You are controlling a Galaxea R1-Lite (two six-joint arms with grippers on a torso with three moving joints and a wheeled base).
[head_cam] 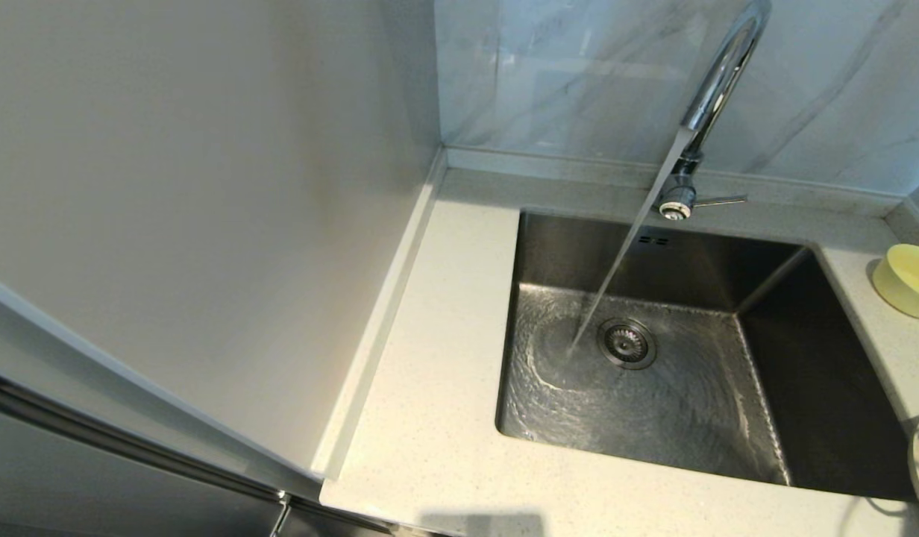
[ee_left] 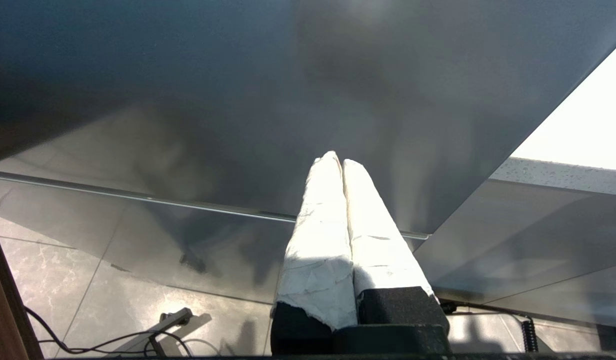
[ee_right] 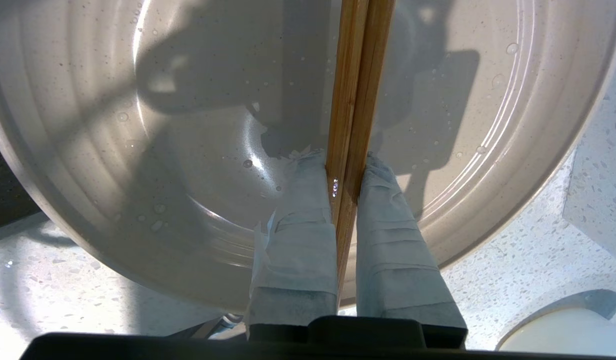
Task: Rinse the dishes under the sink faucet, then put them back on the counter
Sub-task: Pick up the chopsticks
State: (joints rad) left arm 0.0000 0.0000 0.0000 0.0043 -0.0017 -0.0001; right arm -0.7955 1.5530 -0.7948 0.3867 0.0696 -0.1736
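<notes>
Brown wooden chopsticks [ee_right: 355, 100] sit pinched in my right hand [ee_right: 345, 165] over the wet white plate [ee_right: 138, 150] on the tabletop [ee_right: 513, 280], right of the sink [head_cam: 691, 373]; the faucet [head_cam: 717, 82] runs; yellow bowl [head_cam: 907, 280] far right; my left hand [ee_left: 340, 162] hangs pressed together, empty.

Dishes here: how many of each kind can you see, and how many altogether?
Bowl: 1, pale yellow, on the counter
Plate: 1, white
Chopsticks: 2, wooden, pinched in the right pincer
Total: 4
</notes>
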